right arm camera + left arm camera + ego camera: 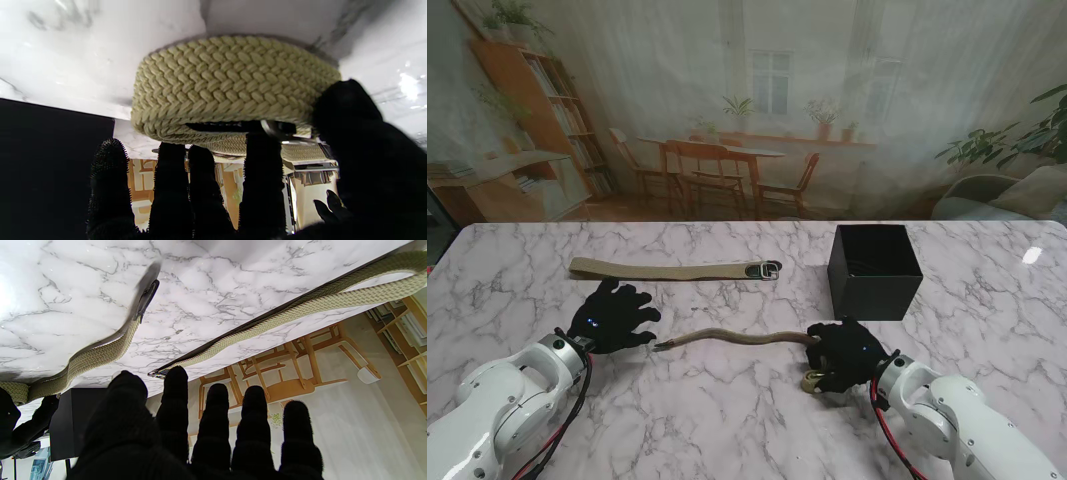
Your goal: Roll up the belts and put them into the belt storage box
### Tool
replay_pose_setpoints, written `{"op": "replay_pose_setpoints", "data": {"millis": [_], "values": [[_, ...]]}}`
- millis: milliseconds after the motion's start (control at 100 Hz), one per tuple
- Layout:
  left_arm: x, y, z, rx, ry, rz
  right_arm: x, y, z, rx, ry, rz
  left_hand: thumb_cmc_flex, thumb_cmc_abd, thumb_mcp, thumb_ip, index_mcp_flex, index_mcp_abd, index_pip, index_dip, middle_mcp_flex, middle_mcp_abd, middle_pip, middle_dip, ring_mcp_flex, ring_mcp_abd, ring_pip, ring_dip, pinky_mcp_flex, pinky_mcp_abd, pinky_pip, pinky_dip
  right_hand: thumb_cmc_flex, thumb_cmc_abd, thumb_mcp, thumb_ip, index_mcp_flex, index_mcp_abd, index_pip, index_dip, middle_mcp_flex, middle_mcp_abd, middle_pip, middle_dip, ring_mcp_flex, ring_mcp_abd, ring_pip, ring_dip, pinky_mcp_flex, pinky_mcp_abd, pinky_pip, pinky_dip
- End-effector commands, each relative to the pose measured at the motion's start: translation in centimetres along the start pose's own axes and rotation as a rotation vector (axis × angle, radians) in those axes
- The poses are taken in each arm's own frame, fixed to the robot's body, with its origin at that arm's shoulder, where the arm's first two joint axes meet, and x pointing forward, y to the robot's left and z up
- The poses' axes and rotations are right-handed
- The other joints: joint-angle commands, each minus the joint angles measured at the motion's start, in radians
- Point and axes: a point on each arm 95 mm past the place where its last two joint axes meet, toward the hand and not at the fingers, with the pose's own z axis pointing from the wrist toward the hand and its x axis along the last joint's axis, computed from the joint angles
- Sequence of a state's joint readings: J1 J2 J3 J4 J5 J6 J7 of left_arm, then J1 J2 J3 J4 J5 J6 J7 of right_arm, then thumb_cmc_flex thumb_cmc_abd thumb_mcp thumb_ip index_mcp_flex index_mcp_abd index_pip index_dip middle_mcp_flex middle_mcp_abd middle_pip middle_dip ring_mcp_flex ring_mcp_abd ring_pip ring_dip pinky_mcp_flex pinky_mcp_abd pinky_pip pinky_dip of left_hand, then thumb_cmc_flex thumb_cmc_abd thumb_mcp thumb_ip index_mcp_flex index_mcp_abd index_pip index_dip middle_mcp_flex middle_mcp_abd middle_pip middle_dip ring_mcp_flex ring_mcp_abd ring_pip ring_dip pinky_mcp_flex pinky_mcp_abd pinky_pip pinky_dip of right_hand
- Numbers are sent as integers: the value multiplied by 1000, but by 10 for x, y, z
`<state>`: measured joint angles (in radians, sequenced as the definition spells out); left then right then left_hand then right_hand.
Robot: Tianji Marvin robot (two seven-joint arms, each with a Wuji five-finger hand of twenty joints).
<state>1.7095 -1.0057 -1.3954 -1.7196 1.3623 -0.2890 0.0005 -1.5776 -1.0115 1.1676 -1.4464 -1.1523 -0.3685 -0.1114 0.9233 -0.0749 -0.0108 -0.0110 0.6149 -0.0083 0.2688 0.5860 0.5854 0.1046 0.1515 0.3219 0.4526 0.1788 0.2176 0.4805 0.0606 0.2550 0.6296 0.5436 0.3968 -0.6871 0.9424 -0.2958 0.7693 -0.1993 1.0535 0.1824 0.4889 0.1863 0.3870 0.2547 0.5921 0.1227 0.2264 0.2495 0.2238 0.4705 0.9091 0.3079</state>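
Stand view: right hand point(845, 353), black-gloved, palm down near the table's near edge, right of centre, fingers curled onto the buckle end of the nearer belt point(737, 339); a small coil of woven khaki webbing shows at the fingertips. Right wrist view: the same coil point(230, 90) sits against the marble, thumb point(347, 110) pressed on one side, the other fingers point(262, 166) reaching under it, a metal ring point(280, 131) showing between them; the hand is part open around the belt's rolled end. Nearer belt: from the coil it runs leftward across the table's middle in a shallow wave, partly raised off the marble, to a dark tip just beside the left hand. Left hand point(612, 317): black-gloved, palm down over the left part of the table, fingers spread and straight, nothing in its grasp; it does not touch the marble. Left wrist view: five extended fingers point(217, 420), the belt's dark tip point(146, 298) lying apart from them. Second belt point(672, 268): khaki, laid flat and straight, farther from me than the left hand, its metal buckle point(765, 269) toward the centre. Belt storage box point(874, 270): black, square, open-topped, upright toward the far right part of the marble table point(987, 320), farther from me than the right hand, interior dark.
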Motion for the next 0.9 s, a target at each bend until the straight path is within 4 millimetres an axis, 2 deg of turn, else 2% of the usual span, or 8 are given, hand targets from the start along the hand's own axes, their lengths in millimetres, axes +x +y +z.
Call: {"op": "replay_pose_setpoints", "data": {"millis": [0, 60, 140, 220, 400, 610, 790, 890], "values": [[2, 2, 0, -16, 5, -5, 2, -6, -2, 36, -15, -3, -4, 40, -11, -11, 22, 11, -11, -1, 17, 14, -10, 6, 10, 16, -8, 1, -20, 50, -35, 8, 47, 93, 68, 39, 93, -72, 164, 44, -15, 26, -17, -10, -17, 34, 4, -23, -11, -9, 19, -10], [2, 2, 0, -17, 5, -5, 2, -8, -2, 47, -29, 0, -6, 41, -11, -11, 22, 10, -11, -2, 16, 14, -10, 6, 10, 16, -8, 1, -21, 48, -36, 7, 60, 97, 60, 39, 89, -58, 165, 45, 2, 25, -18, -17, 4, 45, 7, -31, 2, -4, 27, -12], [2, 2, 0, -18, 5, -5, 2, -10, -1, 53, -40, 2, -5, 39, -10, -11, 22, 11, -11, -2, 16, 14, -10, 6, 11, 16, -8, 1, -20, 49, -36, 7, 71, 99, 55, 37, 83, -42, 167, 48, 48, -1, -2, -14, 67, 40, 34, -23, 36, -3, 52, -6], [2, 2, 0, -18, 5, -5, 2, -11, 0, 46, -47, 4, -6, 40, -10, -11, 23, 12, -11, -2, 17, 15, -10, 6, 10, 18, -8, 1, -21, 49, -37, 7, 87, 111, 37, 36, 64, -30, 175, 52, 102, -61, 56, 11, 156, 5, 79, 7, 81, -18, 100, 14], [2, 2, 0, -17, 5, -5, 2, -12, 1, 18, -47, 13, -6, 40, -10, -11, 24, 12, -11, -2, 18, 14, -10, 6, 10, 16, -8, 1, -20, 49, -37, 8, 111, 114, 14, 28, 29, -34, 201, 48, 260, -116, 187, 62, 357, -86, 226, 130, 185, -64, 185, 66], [2, 2, 1, -17, 5, -5, 2, -14, 3, -8, -24, 24, -6, 40, -10, -11, 23, 11, -11, -2, 17, 13, -10, 6, 11, 17, -8, 1, -21, 49, -38, 8, 129, 88, 29, 19, 26, -26, 208, 37, 435, -146, 275, 124, 482, -107, 352, 229, 298, -154, 274, 108], [2, 2, 1, -16, 5, -6, 2, -15, 6, -47, -6, 39, -4, 39, -9, -11, 23, 12, -11, -3, 17, 13, -10, 6, 10, 17, -8, 1, -21, 49, -38, 8, 127, 89, 29, 18, 21, -48, 213, 43, 535, -138, 315, 160, 568, -100, 450, 278, 377, -198, 354, 132], [2, 2, 1, -16, 6, -7, 3, -16, 8, -65, -4, 45, -4, 39, -10, -11, 22, 12, -12, -3, 16, 13, -10, 6, 11, 18, -8, 1, -21, 49, -39, 8, 173, 93, 39, 23, -91, -98, 122, 109, 640, -172, 340, 183, 636, -100, 517, 300, 419, -209, 401, 135]]}}
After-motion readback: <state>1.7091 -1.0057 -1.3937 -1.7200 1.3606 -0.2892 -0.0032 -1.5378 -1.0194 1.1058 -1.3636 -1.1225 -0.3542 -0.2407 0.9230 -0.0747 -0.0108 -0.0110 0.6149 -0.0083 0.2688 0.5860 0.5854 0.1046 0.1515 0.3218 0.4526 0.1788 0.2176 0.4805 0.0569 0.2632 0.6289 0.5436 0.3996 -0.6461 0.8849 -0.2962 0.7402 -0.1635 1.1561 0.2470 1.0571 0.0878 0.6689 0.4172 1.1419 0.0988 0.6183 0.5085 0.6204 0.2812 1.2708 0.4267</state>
